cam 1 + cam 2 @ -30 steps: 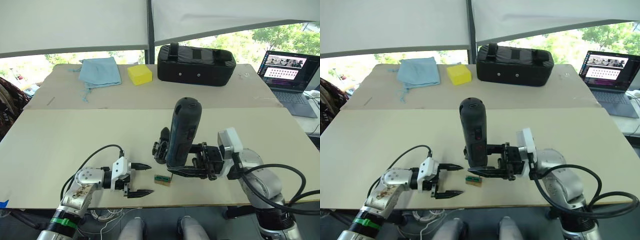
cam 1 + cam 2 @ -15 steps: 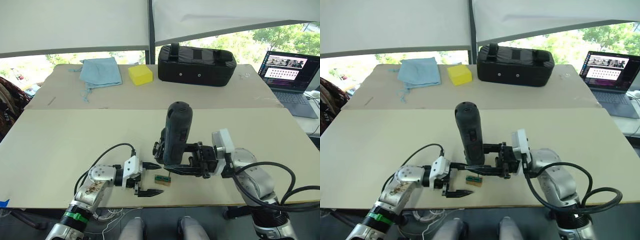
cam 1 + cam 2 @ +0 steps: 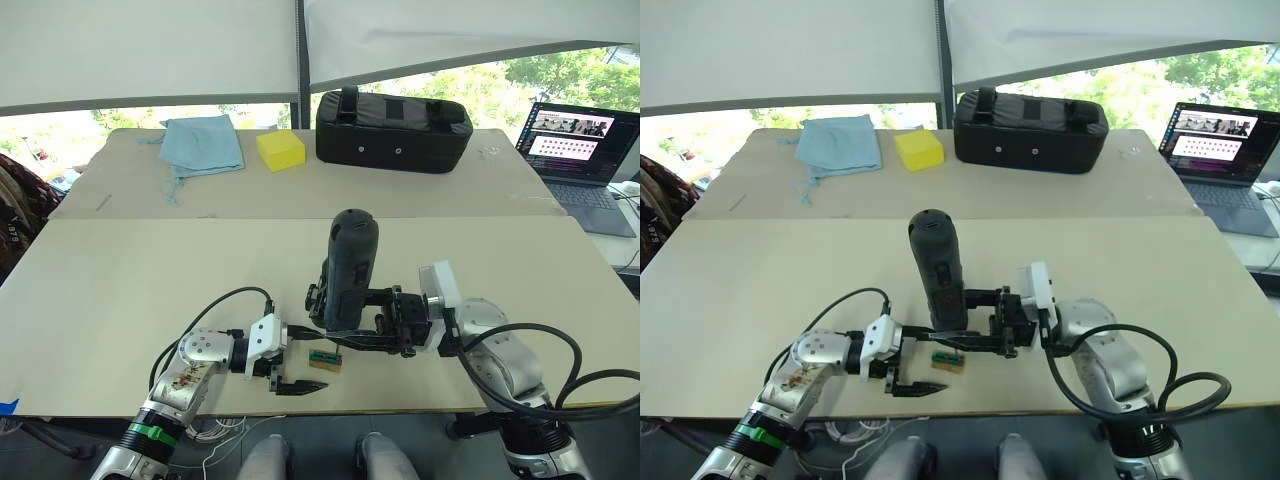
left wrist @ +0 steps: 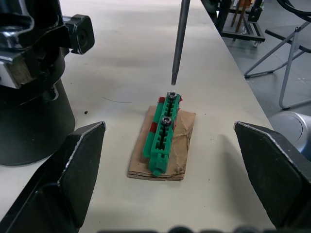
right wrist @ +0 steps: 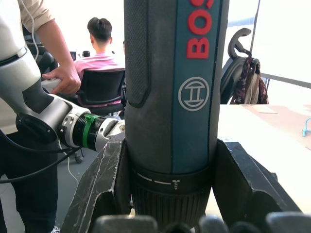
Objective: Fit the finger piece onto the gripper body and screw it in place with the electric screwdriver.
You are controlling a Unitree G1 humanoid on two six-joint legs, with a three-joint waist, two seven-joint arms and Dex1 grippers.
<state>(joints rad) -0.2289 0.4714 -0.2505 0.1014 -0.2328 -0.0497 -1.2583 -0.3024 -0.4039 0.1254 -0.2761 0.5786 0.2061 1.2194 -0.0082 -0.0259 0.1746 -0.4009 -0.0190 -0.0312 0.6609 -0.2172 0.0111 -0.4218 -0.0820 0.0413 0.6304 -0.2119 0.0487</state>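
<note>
The electric screwdriver (image 3: 350, 265) stands upright with my right gripper (image 3: 345, 336) shut around its lower barrel (image 5: 170, 97). Its thin metal bit (image 4: 179, 39) points down, the tip just above a screw in a small green block on brown card (image 4: 163, 133). My left gripper (image 3: 315, 358) is open, low over the table, its fingers (image 4: 73, 165) on either side of that block. The right gripper's body (image 4: 29, 97), black with silvery bits, is above the table just right of the screwdriver (image 3: 318, 296). The finger piece is hidden.
At the back of the table are a large black bag (image 3: 393, 130), a yellow block (image 3: 279, 149) and a blue cloth (image 3: 203, 143). A laptop (image 3: 580, 140) sits at far right. The table's front edge (image 3: 200, 412) is close below both grippers. People (image 5: 99, 58) stand and sit on the near side of the table.
My left gripper has slid right until its open fingers flank the green block. The right gripper has lowered the screwdriver and shifted it slightly left.
</note>
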